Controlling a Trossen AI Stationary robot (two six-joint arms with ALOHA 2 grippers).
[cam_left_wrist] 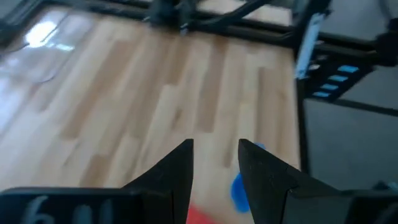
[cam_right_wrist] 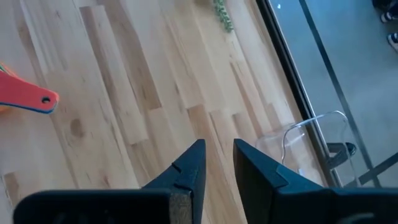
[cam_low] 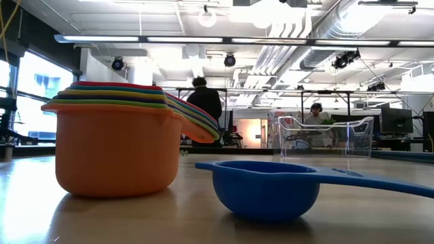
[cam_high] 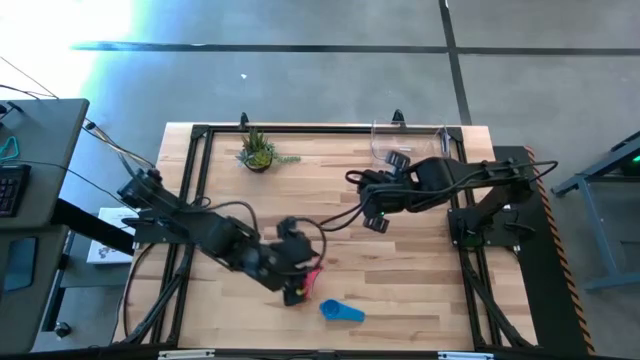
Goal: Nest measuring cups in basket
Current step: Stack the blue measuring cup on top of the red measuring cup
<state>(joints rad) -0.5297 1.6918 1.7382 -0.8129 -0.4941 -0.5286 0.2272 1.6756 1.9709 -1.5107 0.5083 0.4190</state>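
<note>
Wooden table [cam_high: 420, 270] — left pincer [cam_high: 297, 290] and right pincer [cam_high: 377, 222] both released, empty

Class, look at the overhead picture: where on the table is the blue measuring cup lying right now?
In the high view the blue measuring cup lies alone near the table's front edge, just right of the left end effector. In the low view it sits right of the orange-bottomed stack of nested cups.

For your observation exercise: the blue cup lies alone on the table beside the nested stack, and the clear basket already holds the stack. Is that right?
Not quite. The basket holds no cups; the low view shows the stack on the table, apart from it. The blue cup does lie alone beside the stack.
</note>
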